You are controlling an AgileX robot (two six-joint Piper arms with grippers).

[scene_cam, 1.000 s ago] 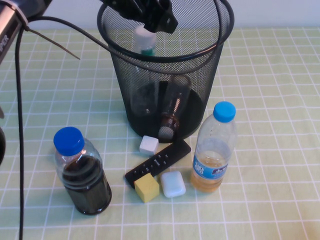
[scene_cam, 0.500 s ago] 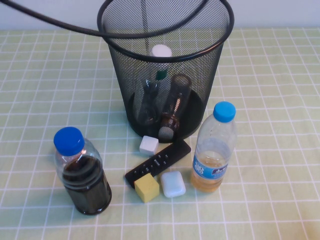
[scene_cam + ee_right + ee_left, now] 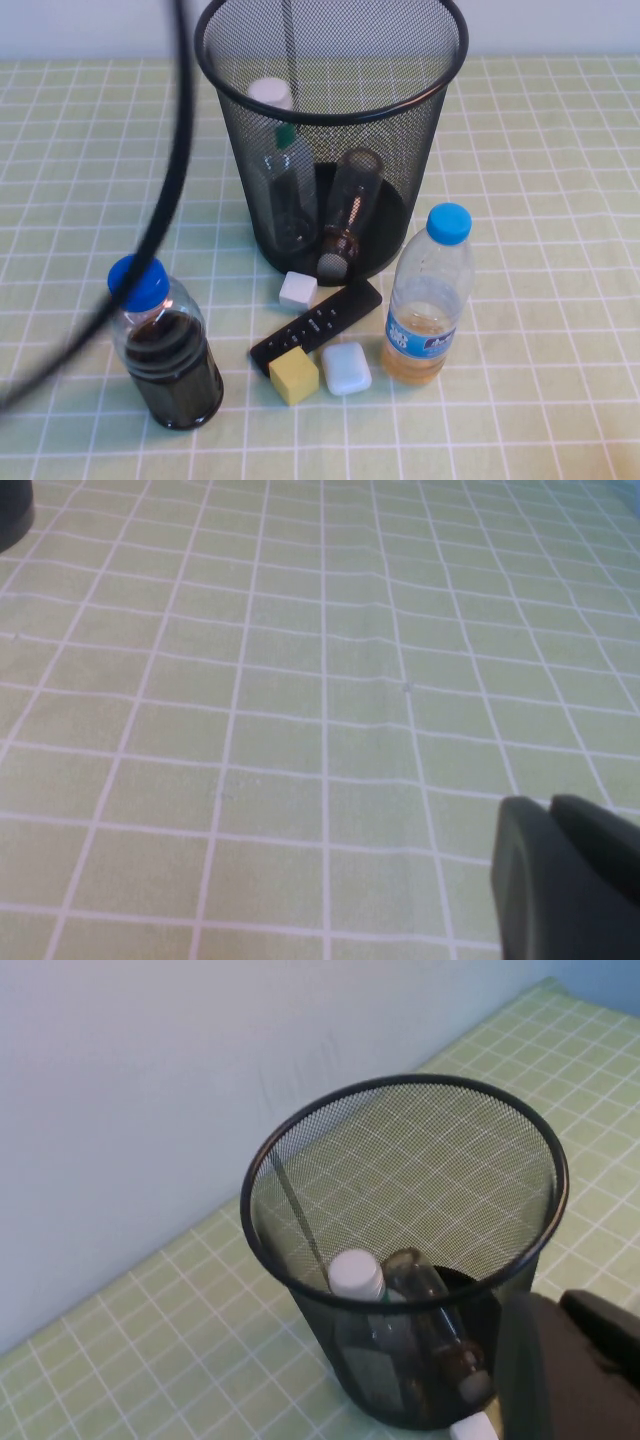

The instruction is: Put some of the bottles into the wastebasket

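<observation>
Black wire mesh forms the wastebasket (image 3: pixel 330 140) at the upper centre of the high view, standing on the green-checked bench (image 3: pixel 540 150). Inside it, at left, the taller bottle (image 3: pixel 278 165) stands upright with its white cap near the rim; beside it the small bottle (image 3: pixel 347 215) leans cap-down toward the base. Neither pincer shows here; only a dark cable (image 3: pixel 150 230) sweeps across the left of the frame. In the lower half stand a dark-liquid bottle (image 3: pixel 165 345) at left and an amber-liquid bottle (image 3: pixel 428 300) at right, with a black remote (image 3: pixel 315 325), a white block (image 3: pixel 298 290), a yellow block (image 3: pixel 294 376) and a pale case (image 3: pixel 346 368) between them.

From the left wrist view, the left pincer (image 3: pixel 560 1370) sits at the lower right, jaws together and holding nothing, above and beside the wastebasket (image 3: pixel 400 1190) with both bottles inside.

From the right wrist view, the right pincer (image 3: pixel 565 875) at the lower right is closed and empty over bare bench (image 3: pixel 300 680).
</observation>
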